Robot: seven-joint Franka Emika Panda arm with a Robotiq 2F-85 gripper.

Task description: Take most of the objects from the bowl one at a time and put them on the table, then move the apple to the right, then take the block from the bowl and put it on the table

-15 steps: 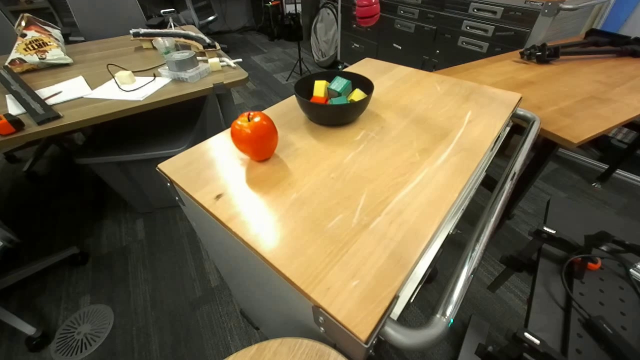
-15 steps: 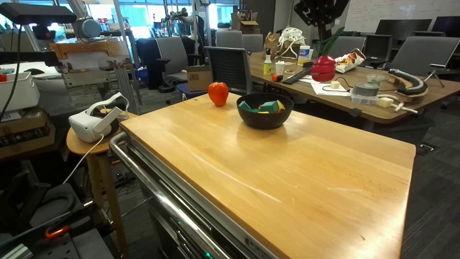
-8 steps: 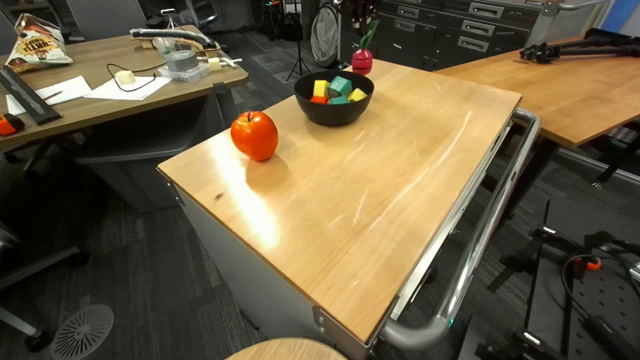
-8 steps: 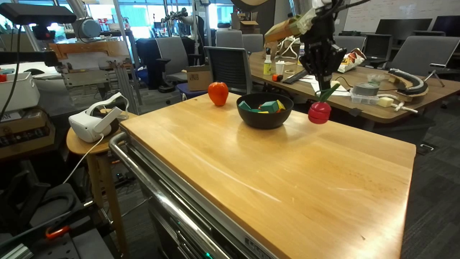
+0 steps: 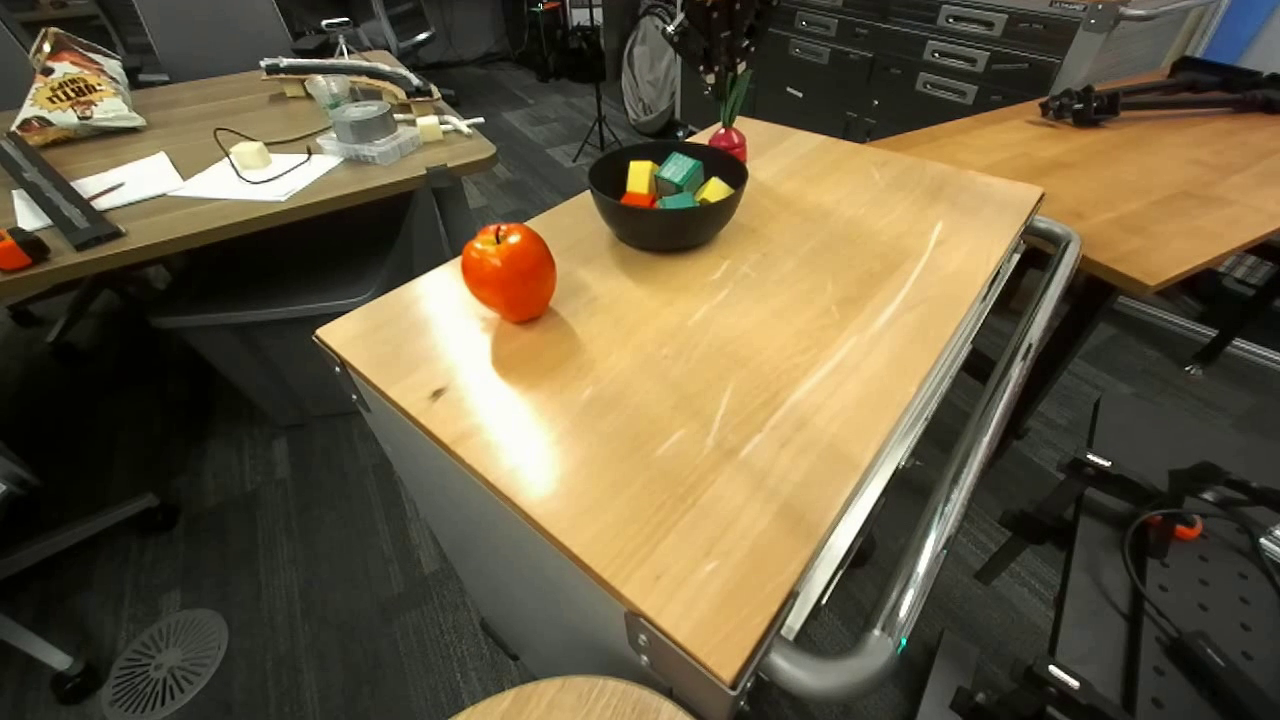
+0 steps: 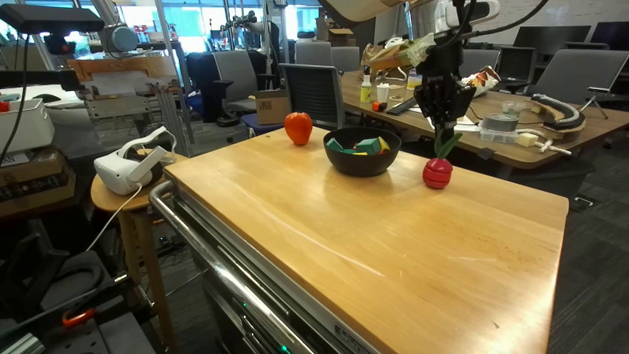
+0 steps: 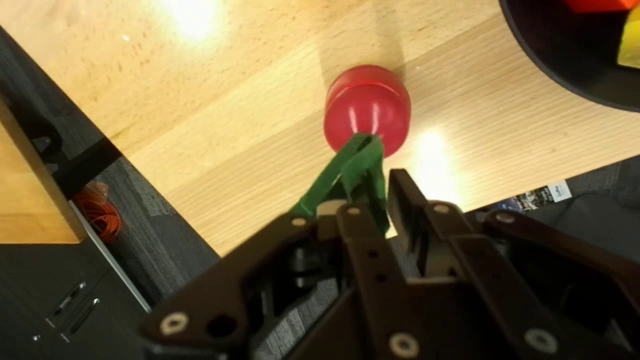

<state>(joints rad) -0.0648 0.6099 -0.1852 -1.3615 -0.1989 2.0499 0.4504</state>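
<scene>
While the apple (image 5: pixel 509 274) rests near one edge of the table (image 5: pixel 770 340) in an exterior view, the black bowl (image 5: pixel 667 230) stands apart from it, holding green, yellow and red blocks (image 5: pixel 680 173). In an exterior view, the gripper (image 6: pixel 445 132) hangs above a red radish (image 6: pixel 437 174) near the bowl; the radish touches the table. In the wrist view, the fingers (image 7: pixel 357 225) stand almost together, letting go of the radish's green leaves (image 7: pixel 364 162).
</scene>
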